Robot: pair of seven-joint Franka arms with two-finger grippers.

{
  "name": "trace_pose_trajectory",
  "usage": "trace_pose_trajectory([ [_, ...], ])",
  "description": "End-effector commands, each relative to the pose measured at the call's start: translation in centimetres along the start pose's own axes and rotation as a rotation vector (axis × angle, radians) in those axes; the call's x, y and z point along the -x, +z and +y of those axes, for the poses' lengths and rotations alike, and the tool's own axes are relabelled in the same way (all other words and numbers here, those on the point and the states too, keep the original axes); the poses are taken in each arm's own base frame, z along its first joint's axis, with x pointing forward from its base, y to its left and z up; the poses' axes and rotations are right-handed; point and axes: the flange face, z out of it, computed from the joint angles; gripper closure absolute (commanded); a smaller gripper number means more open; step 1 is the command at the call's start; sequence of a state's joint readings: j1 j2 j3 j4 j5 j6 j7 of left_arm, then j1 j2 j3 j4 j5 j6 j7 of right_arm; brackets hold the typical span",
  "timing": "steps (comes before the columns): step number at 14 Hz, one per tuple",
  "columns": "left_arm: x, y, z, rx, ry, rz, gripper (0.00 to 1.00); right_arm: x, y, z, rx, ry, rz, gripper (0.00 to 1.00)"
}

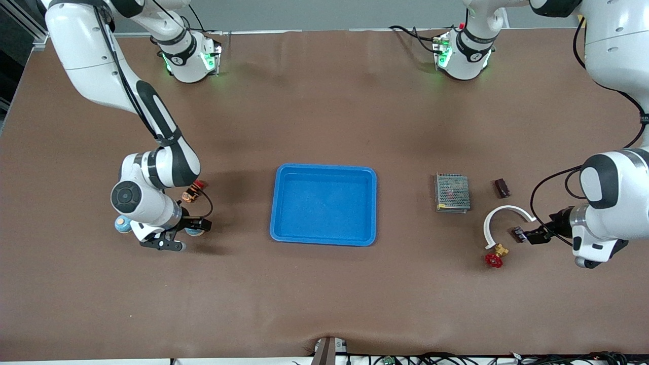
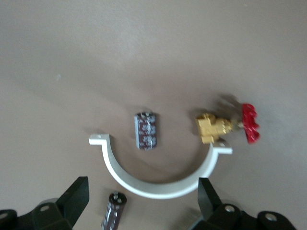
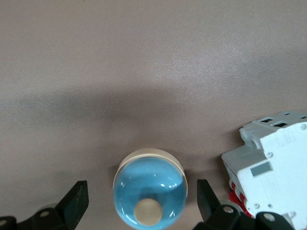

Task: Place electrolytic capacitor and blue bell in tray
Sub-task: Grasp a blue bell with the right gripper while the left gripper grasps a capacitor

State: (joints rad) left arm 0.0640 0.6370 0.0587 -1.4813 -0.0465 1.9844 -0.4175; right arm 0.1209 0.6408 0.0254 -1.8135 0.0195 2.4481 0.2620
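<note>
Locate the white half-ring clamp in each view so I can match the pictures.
Front view: the white half-ring clamp lies toward the left arm's end of the table, nearer the camera than the grey mesh box.
Left wrist view: it curves just ahead of the left gripper, whose fingers are open.
Right wrist view: not in it.
Shared landmark: the red-handled brass valve at one end of the clamp, seen in both the front and left wrist views.

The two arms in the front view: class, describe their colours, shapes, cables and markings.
Both arms are glossy white with rounded black joint bands and black cables running alongside. The bases glow green. The right hand and left hand are black with two flat fingers.
</note>
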Motion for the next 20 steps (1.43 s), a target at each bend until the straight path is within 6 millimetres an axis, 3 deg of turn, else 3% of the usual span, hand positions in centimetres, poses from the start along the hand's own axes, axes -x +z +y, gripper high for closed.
trace_pose_trajectory([
  [1, -0.7, 2.1, 0.7, 0.002, 0.0, 0.011, 0.0, 0.3, 0.6, 0.0, 0.008, 0.006, 0.012, 0.0],
  [11, -1.7, 6.3, 0.9, 0.013, -0.016, 0.039, 0.0, 1.0, 1.7, 0.2, 0.004, 0.005, 0.025, 0.0],
  [12, -1.6, 7.0, 1.0, 0.008, -0.021, 0.033, 0.0, 1.1, 1.7, 0.2, 0.006, 0.003, 0.019, 0.14],
  [15, -1.6, 7.7, 0.9, 0.01, -0.057, 0.038, 0.0, 1.3, 1.4, -0.4, 0.007, -0.006, 0.018, 0.87],
  [16, -1.7, 7.9, 0.8, 0.015, -0.059, 0.048, 0.0, 1.4, 1.4, -0.5, 0.008, -0.007, 0.01, 1.0],
  [20, -1.8, 9.0, 0.5, 0.026, -0.071, 0.061, 0.0, 1.3, -0.4, -1.9, 0.005, -0.029, 0.02, 1.0],
])
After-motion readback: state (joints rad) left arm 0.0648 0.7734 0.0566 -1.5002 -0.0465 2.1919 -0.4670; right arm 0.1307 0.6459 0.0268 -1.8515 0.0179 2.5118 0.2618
